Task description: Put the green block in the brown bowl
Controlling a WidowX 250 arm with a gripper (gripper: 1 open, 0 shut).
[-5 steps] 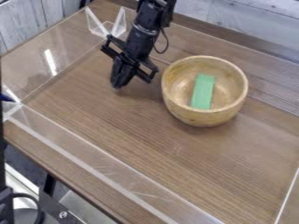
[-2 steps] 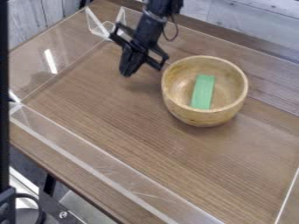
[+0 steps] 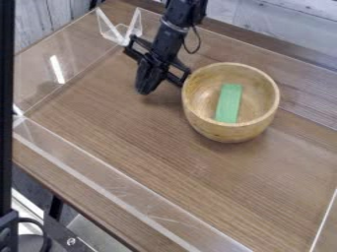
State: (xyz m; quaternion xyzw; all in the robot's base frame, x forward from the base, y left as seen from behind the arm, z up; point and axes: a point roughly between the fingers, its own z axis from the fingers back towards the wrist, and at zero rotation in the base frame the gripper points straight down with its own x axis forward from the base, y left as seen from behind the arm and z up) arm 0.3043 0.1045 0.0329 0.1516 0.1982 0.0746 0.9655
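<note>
The green block (image 3: 228,103) still lies inside the brown bowl (image 3: 231,102) on the table (image 3: 158,157), while the tool (image 3: 148,87) beyond has shifted slightly toward the bowl, its fingers' spacing impossible to tell.

no text, no labels — nothing readable

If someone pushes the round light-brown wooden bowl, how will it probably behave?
The round light-brown wooden bowl looks stiff, with thick walls. Its rounded body might rock if pushed high up. The flat green bar inside could slide a little.
</note>
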